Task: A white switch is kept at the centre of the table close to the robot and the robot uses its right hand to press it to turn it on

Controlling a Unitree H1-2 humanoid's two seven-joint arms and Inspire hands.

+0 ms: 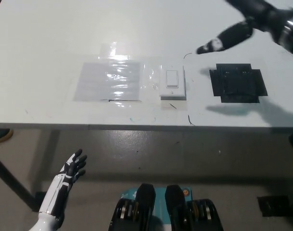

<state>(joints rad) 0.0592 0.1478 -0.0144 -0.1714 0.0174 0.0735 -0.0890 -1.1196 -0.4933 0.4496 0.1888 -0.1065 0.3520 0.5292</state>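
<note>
The white switch (172, 83) lies flat on the white table (50, 43), near its front edge at the centre. My black right hand (247, 24) hovers above the table at the upper right, blurred, with a finger stretched toward the left. Its tip (204, 48) is up and to the right of the switch, not touching it. My white left hand (71, 168) rests below the table edge at the lower left, fingers spread and holding nothing.
A clear taped plastic sheet (109, 81) lies left of the switch. A square of black tape (238, 83) sits to its right, under the right arm. The grey floor (151, 154) shows below the table edge.
</note>
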